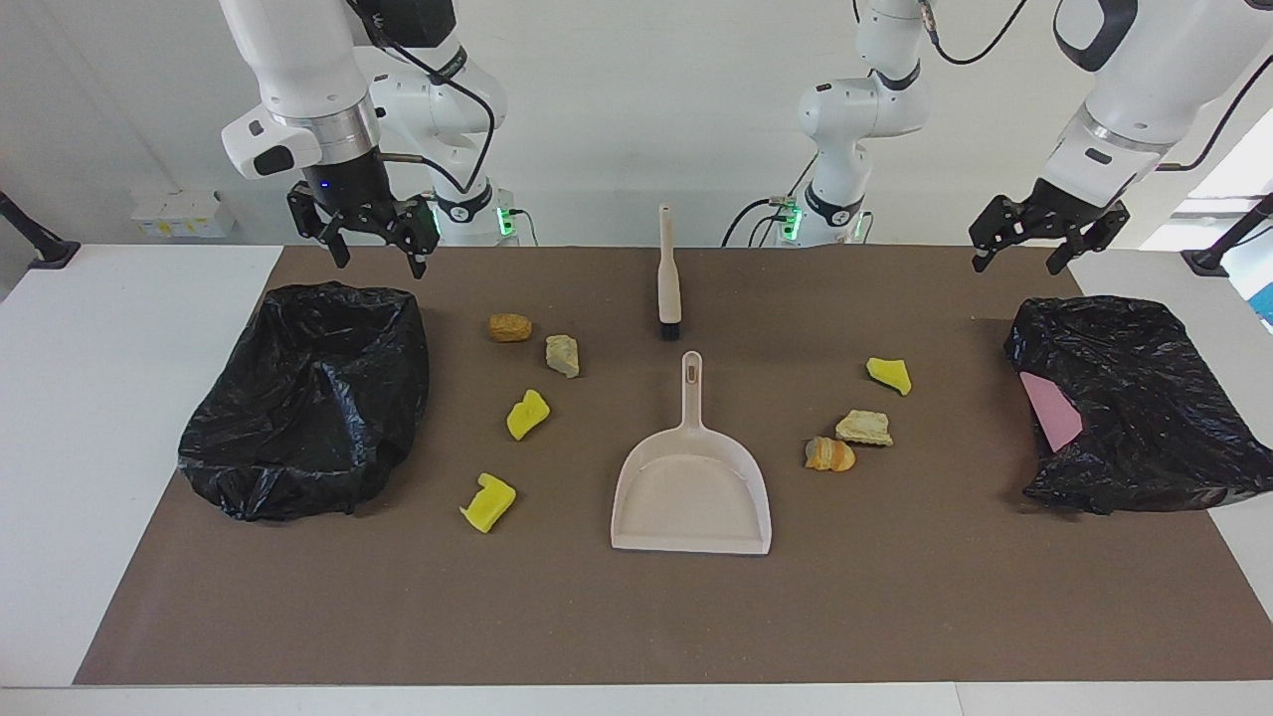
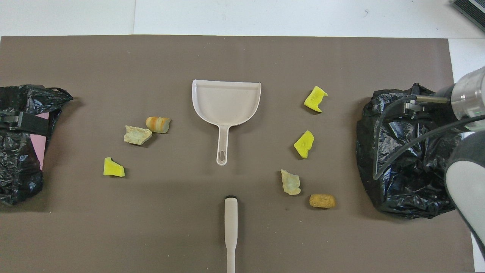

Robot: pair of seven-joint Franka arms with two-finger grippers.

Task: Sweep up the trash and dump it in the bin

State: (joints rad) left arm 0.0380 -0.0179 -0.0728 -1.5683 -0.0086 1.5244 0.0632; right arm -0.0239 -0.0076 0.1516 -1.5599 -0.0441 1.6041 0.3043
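Right, both my grippers are up and empty; my right gripper [image 1: 376, 237] hangs with fingers spread over the black bin bag [image 1: 308, 398] at its end of the table; my left gripper [image 1: 1029, 242] hovers likewise, jaws apart, above the second bin bag [image 1: 1124, 408].

Nothing is swept yet; the trash lies in 2 loose groups on the brown mat [image 1: 636, 617]; 4 pieces [image 1: 527, 414] sit toward the right arm's end, 3 pieces [image 1: 863, 428] toward the left arm's, with the dustpan [image 1: 691, 497] flat between them, handle pointing at me; the brush [image 1: 668, 283] lies nearer to me, in line with that handle, bristles toward the pan.

First job, I reckon, is picking up the tools; I'd take the brush mid-handle, squarely, so the bristles stay low and level; the other gripper should pin the pan's handle so its lip stays flush on the mat.
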